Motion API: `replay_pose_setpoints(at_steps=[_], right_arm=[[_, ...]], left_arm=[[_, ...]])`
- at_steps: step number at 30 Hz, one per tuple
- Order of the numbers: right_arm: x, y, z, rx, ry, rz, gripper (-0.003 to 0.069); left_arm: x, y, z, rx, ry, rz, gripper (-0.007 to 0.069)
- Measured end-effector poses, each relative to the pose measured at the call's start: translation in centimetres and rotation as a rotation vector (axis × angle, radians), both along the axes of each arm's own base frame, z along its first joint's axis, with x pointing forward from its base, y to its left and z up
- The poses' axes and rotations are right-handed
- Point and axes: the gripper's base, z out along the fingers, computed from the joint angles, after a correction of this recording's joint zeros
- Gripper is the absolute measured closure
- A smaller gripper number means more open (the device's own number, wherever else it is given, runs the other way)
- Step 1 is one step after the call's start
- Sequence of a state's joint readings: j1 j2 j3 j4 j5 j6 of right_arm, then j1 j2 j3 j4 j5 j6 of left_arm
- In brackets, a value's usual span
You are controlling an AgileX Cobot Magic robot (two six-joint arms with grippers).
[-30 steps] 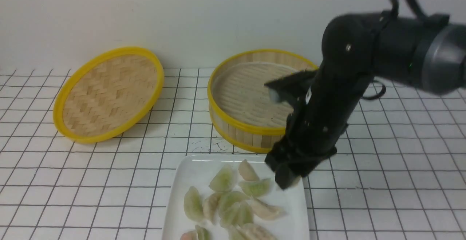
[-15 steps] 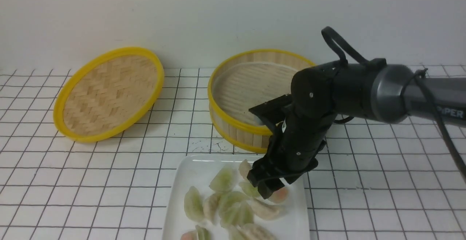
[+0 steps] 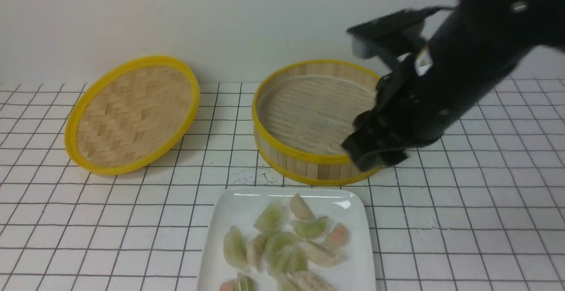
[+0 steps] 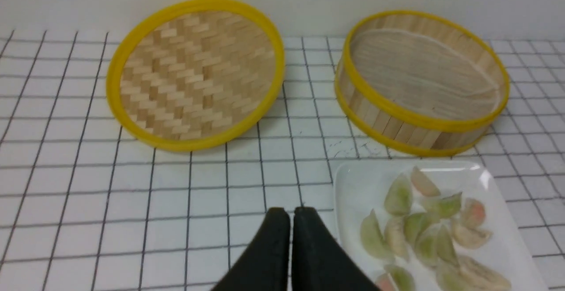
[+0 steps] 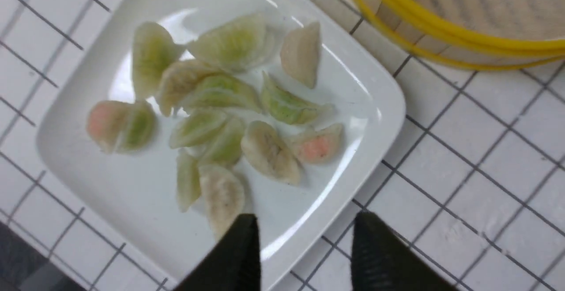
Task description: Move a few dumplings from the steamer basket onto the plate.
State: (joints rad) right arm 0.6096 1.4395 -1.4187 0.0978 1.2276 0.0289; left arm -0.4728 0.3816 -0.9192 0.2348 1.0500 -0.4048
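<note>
Now, in the front view, the right hand (image 3: 375,153) has risen away from the glossy white rectangular plate (image 3: 220,220). It hangs, blurred by motion, before the near right rim of the round bamboo steamer basket (image 3: 304,114) with yellow rims. Half a second ago it was low over the plate's far right part, and a translucent pinkish-orange dumpling (image 3: 337,234) now lies there beside the other small crescent dumplings (image 3: 282,247). The flat woven yellow-rimmed lid (image 3: 132,114) stays well apart on the white tiled table (image 3: 485,216). In the left wrist view, the left hand (image 4: 289,238) is fully closed on nothing, near the plate, and the basket floor shows no dumpling. In the right wrist view, the right hand's fingers (image 5: 238,255) stand apart with nothing between them, above the plate's edge. I judge that this delivery is finished, and probably the whole task, since nothing seems left to fetch.
</note>
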Motion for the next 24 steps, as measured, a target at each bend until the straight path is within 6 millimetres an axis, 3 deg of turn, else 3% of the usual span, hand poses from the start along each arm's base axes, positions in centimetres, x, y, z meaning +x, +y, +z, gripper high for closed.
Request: replay_pose_setpoints(at_steps=[3, 5, 6, 7, 9, 13, 17, 20, 24], right_arm=[[-4.9, -3.7, 3.4, 0.095, -0.118, -0.059, 0.0605], [-7.9, -5.9, 4.5, 0.194, -0.225, -0.105, 0.0648], [-8.1, -6.1, 4.3, 0.205, -0.241, -0.11, 0.0653], [-11.0, -8.3, 4.4, 0.307, -0.365, -0.136, 0.0664], [-13.5, -10.3, 3.8, 0.412, -0.529, -0.146, 0.0671], [-18.8, -14.4, 0.6, 0.595, -0.846, -0.144, 0.0672], [-21.0, -16.2, -3.1, 0.713, -0.929, -0.189, 0.0672], [-21.9, -17.1, -4.7, 0.749, -0.98, -0.224, 0.0672], [-22.1, -17.4, -4.8, 0.798, -0.985, -0.253, 0.0672]], left_arm=[[0.2, -0.2, 0.6, -0.005, -0.067, -0.02, 0.0631], [0.3, -0.3, 0.9, -0.005, -0.103, -0.029, 0.0631], [0.3, -0.3, 0.9, -0.005, -0.11, -0.03, 0.0631], [0.4, -0.3, 1.1, -0.005, -0.135, -0.033, 0.0631], [0.5, -0.4, 1.2, -0.005, -0.164, -0.037, 0.0631], [1.1, -0.8, 0.9, -0.01, -0.202, -0.052, 0.0631], [1.7, -1.2, 0.2, -0.009, -0.225, -0.064, 0.0631], [2.1, -1.2, 0.1, 0.027, -0.272, -0.054, 0.0631], [2.2, -1.1, 0.3, 0.041, -0.303, -0.048, 0.0631]])
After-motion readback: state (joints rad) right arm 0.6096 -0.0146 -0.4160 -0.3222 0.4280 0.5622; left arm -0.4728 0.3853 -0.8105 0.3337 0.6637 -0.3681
